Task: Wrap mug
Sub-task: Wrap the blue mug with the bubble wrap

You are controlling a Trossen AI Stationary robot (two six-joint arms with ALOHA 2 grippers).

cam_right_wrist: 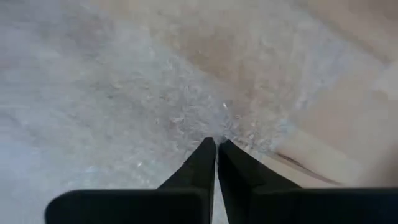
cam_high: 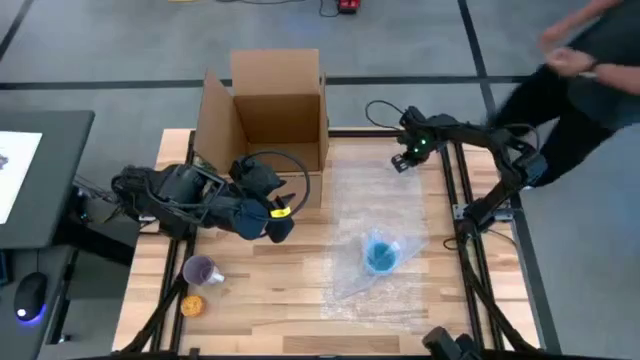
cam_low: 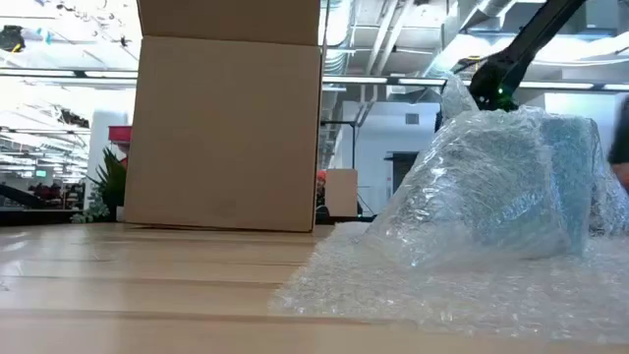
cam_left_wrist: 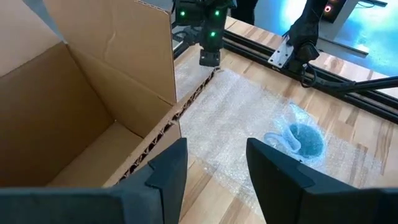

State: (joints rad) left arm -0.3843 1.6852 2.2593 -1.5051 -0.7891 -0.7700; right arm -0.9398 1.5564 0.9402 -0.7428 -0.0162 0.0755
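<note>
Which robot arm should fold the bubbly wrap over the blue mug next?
Probably the right. Its end effector is shut at the far edge of the bubble wrap, ready to pull it over the mug. The left end effector hangs open beside the box.

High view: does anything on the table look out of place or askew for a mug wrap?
Nothing is spilled or damaged. The blue mug sits on the bubble wrap with only one rumpled fold over it. A purple cup and an orange object sit off the wrap at the table's left.
</note>
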